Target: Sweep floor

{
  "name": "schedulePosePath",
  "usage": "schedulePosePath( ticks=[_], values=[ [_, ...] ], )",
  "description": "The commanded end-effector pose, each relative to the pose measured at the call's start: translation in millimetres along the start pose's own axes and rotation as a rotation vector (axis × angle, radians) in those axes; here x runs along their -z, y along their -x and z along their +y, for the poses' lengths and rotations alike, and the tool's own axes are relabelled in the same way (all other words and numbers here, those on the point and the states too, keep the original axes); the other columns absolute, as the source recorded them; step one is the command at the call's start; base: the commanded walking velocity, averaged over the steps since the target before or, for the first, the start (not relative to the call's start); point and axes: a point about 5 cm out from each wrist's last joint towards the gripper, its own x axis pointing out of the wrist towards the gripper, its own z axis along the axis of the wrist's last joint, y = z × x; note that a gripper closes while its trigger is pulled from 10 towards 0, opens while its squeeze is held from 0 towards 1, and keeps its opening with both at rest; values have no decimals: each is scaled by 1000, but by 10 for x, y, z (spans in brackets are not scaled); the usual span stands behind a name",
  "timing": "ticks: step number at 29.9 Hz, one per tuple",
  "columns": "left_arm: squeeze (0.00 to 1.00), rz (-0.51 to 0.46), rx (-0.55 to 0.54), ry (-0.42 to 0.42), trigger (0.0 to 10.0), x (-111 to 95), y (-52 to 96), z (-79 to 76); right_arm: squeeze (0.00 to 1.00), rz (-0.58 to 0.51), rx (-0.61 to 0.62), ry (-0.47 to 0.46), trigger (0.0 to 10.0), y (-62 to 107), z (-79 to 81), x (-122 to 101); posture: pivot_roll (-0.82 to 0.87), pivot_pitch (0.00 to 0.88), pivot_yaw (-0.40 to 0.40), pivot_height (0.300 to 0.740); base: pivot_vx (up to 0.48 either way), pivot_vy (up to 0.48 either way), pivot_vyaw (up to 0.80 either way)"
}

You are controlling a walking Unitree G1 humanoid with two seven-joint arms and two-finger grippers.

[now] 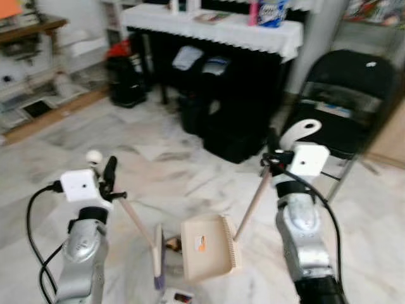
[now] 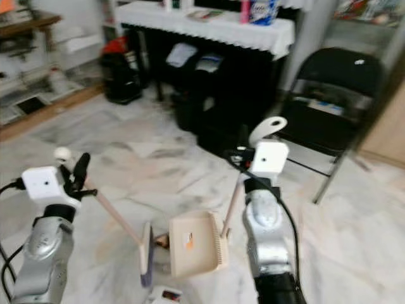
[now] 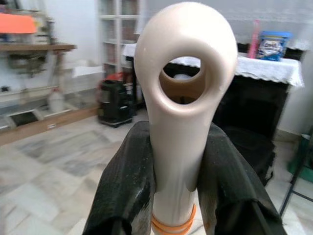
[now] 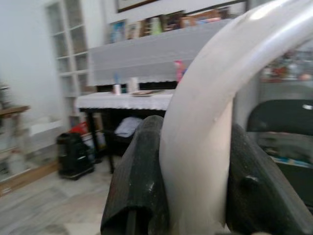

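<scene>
The left tool (image 1: 106, 176) is clamped on the broom handle (image 3: 182, 122), its brush head (image 1: 157, 253) resting on the marble floor (image 1: 158, 164) below. Beside the brush, the cream dustpan (image 1: 209, 247) is held by its handle (image 4: 205, 147) in the right tool (image 1: 275, 158).

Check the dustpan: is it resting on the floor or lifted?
Cannot tell. The dustpan sits low by the broom head, its handle held by the right gripper; floor contact is unclear.

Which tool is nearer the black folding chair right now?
Right. The right tool, clamped on the dustpan handle, sits just in front of the folding chair; the left tool, holding the broom handle, is far across the floor.
</scene>
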Motion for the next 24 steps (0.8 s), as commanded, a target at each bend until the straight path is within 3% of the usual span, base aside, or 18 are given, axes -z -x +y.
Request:
schedulePosePath(
  ticks=[1,16,24],
  values=[
    [0,-44,12,9,10000,-85,-37,-42,0,-36,10,-6,10000,-32,-31,-74,77,0,57,740,0,480,-556],
    [0,-47,12,10,10000,-86,-35,-53,0,-57,5,-9,10000,-16,-34,-97,74,0,58,740,0,376,0],
    [0,-47,10,12,10000,-87,-29,-52,0,-57,4,-4,10000,-13,-40,-104,73,0,56,740,0,0,0]
  ],
)
